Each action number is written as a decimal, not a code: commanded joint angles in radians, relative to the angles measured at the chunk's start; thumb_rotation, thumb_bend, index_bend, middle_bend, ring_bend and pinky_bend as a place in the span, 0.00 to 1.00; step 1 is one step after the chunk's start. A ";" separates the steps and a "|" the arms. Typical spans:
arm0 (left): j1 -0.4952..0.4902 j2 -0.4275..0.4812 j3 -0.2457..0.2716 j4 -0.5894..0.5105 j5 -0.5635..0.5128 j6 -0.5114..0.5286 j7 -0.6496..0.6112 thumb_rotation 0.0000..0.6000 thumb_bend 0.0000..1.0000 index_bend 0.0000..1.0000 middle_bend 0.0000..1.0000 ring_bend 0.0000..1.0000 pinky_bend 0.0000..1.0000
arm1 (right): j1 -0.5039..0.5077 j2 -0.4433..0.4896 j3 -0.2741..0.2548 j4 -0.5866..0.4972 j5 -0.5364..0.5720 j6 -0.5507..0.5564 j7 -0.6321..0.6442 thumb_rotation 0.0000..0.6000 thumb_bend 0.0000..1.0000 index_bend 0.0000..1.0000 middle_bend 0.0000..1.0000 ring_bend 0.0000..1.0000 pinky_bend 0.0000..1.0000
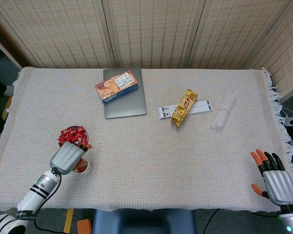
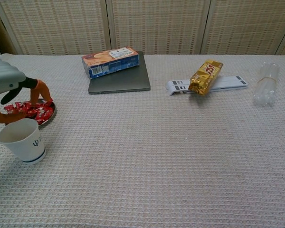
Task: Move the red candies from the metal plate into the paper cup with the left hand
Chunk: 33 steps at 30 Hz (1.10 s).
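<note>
- The red candies (image 2: 29, 110) lie piled on the metal plate (image 2: 51, 115), just behind the paper cup (image 2: 22, 140).
- The left hand (image 2: 9, 88) hovers over cup and plate, fingers spread, holding nothing visible.
- The right hand (image 1: 276, 179) hovers open, well apart over the desk (image 1: 151, 146).

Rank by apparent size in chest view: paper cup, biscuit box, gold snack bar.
1. paper cup, though it's nearest the camera, so flattered
2. biscuit box
3. gold snack bar
</note>
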 commanded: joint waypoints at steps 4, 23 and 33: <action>-0.035 -0.002 -0.054 0.127 -0.143 -0.102 -0.041 1.00 0.38 0.11 0.14 0.20 0.92 | 0.000 -0.003 0.002 0.000 0.004 0.001 -0.005 1.00 0.11 0.00 0.00 0.00 0.00; -0.112 -0.174 -0.033 0.480 -0.374 -0.289 0.030 1.00 0.38 0.12 0.10 0.17 0.93 | 0.004 -0.013 0.011 0.000 0.029 -0.012 -0.029 1.00 0.11 0.00 0.00 0.00 0.00; -0.120 -0.228 -0.022 0.556 -0.359 -0.294 0.016 1.00 0.38 0.26 0.24 0.37 0.93 | 0.005 -0.018 0.012 0.000 0.034 -0.014 -0.038 1.00 0.11 0.00 0.00 0.00 0.00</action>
